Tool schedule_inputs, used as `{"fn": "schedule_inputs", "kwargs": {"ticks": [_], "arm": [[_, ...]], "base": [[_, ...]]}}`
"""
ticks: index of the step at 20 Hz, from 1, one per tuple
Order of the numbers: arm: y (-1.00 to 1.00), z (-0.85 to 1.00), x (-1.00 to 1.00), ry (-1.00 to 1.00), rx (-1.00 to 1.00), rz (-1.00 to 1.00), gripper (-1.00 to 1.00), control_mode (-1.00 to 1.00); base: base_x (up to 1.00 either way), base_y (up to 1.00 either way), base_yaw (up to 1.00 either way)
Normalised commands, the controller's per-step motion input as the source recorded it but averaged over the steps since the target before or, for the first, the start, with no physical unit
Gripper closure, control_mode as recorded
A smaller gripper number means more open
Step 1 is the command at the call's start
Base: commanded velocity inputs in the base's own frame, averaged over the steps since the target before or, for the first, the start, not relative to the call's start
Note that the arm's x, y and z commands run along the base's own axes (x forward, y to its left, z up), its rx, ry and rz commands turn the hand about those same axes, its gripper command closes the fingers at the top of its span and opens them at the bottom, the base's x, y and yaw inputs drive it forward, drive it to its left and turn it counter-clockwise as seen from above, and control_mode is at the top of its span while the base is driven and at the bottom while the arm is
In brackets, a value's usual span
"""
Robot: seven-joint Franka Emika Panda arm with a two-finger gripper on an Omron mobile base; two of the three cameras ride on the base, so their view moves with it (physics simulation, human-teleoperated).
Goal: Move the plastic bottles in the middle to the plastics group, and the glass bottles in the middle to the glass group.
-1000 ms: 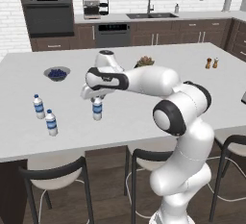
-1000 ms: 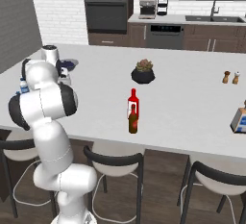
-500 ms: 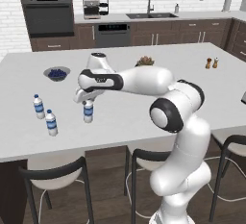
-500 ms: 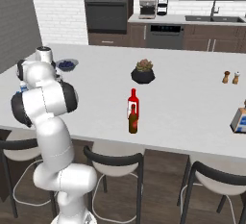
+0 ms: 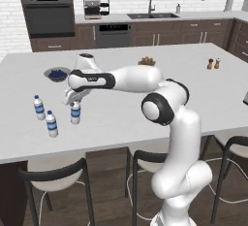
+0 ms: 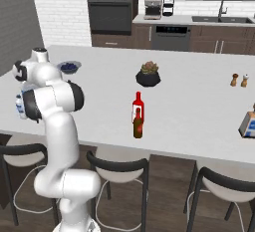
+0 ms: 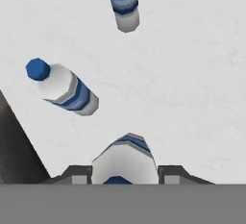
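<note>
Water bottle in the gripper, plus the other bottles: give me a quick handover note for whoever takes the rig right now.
Gripper: shut on the water bottle, low at the counter, beside the two other water bottles.
Done: plastic nearly delivered; whether it stands on the counter can't be told, and it isn't released.
Left: red bottle and dark brown bottle stand mid-counter; both go to the glass group.

Glossy white arm (image 5: 179, 137) built from rounded tubular links, dark grey bands and round caps seen at the joints, bulbous white base section, white hand (image 5: 73, 97) fitted with two small dark fingertips (image 7: 77, 174)
</note>
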Motion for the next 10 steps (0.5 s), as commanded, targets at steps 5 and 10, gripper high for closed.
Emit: {"fn": "schedule_inputs", "kwargs": {"ticks": [5, 10], "arm": [[0.29, 0.0, 0.52, 0.05, 0.0, 0.18, 1.0, -1.0], [0.1, -0.04, 0.56, 0.04, 0.0, 0.18, 1.0, -1.0]], "base": [[0.0, 0.0, 0.0], [0.0, 0.0, 0.0]]}}
